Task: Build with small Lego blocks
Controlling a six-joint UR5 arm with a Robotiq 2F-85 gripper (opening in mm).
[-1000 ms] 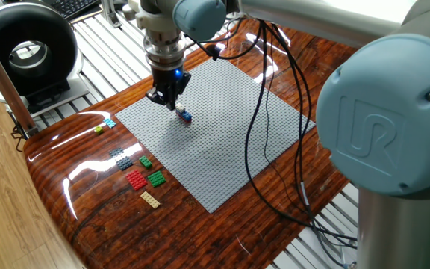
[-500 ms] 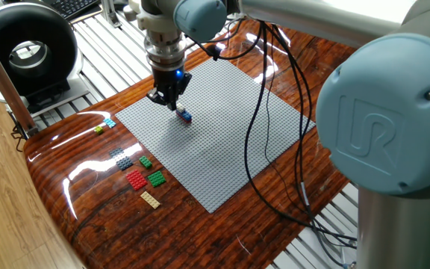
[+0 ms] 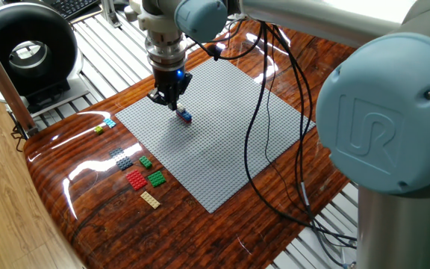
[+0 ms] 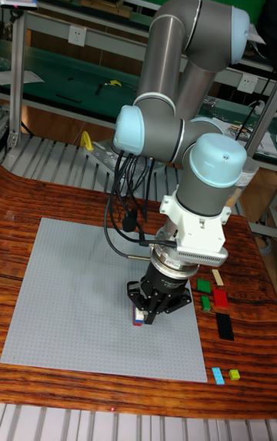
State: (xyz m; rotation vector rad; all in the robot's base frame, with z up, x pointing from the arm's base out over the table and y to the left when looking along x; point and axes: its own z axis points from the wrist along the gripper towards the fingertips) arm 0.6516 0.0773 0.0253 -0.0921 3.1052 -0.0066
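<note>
My gripper [image 3: 173, 104] points straight down over the left part of the grey baseplate [image 3: 222, 149], with its fingers drawn together. A small stack of red, blue and white Lego blocks [image 3: 184, 115] sits on the plate right at the fingertips. Whether the fingers touch it I cannot tell. In the tall fixed view the gripper [image 4: 148, 312] stands just beside that stack [image 4: 138, 317]. Loose blocks lie on the wood off the plate: cyan [image 3: 110, 122], yellow-green [image 3: 99, 130], dark grey [image 3: 123, 158], green [image 3: 156, 178], red [image 3: 136, 179] and tan [image 3: 150, 199].
Black cables [image 3: 275, 112] hang from the arm across the right half of the baseplate. A round black device [image 3: 25, 48] stands at the back left. The arm's large base [image 3: 387, 142] fills the right foreground. Metal slats border the wooden tabletop.
</note>
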